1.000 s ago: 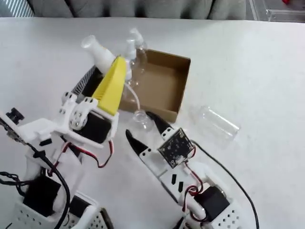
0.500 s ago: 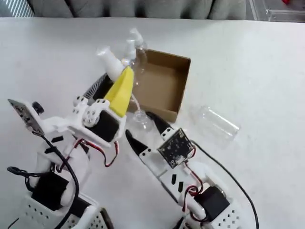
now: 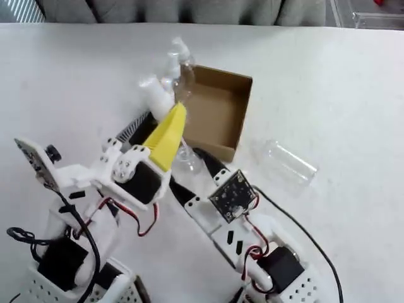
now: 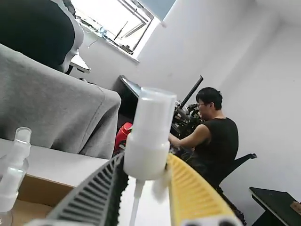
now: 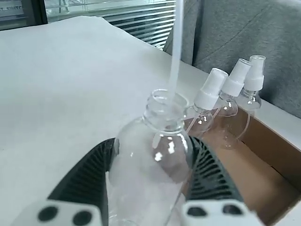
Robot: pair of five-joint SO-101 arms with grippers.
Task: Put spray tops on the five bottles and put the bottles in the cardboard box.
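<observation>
1. High view: the left gripper [image 3: 163, 112], one yellow finger and one black ribbed finger, is clenched on a white plastic spray top [image 3: 153, 90]. It sits left of centre, beside the open brown cardboard box [image 3: 243, 112].
2. The right gripper [image 3: 187, 165], with black curved fingers, grasps a clear round plastic bottle [image 3: 187, 156]. The bottle stands upright at the box's lower-left corner on the white table [image 3: 341, 82].
3. A second clear uncapped bottle [image 3: 289, 163] lies on its side right of the box, apart from it.
4. Left wrist view adds: the spray top [image 4: 146, 136] is a smooth stepped cylinder. A thin dip tube [image 4: 134, 207] hangs from it between the two fingers.
5. Right wrist view adds: the tube [image 5: 176, 47] comes straight down, its end at the held bottle's [image 5: 150, 165] open, ridged neck. Ribbed black pads [image 5: 89, 179] press the glossy wall on both sides.
6. The same view separates three capped clear bottles [image 5: 233, 89] in a row at the box's [image 5: 268, 146] corner. In the high view they overlap as one cluster [image 3: 178, 63] at the box's upper-left corner.
</observation>
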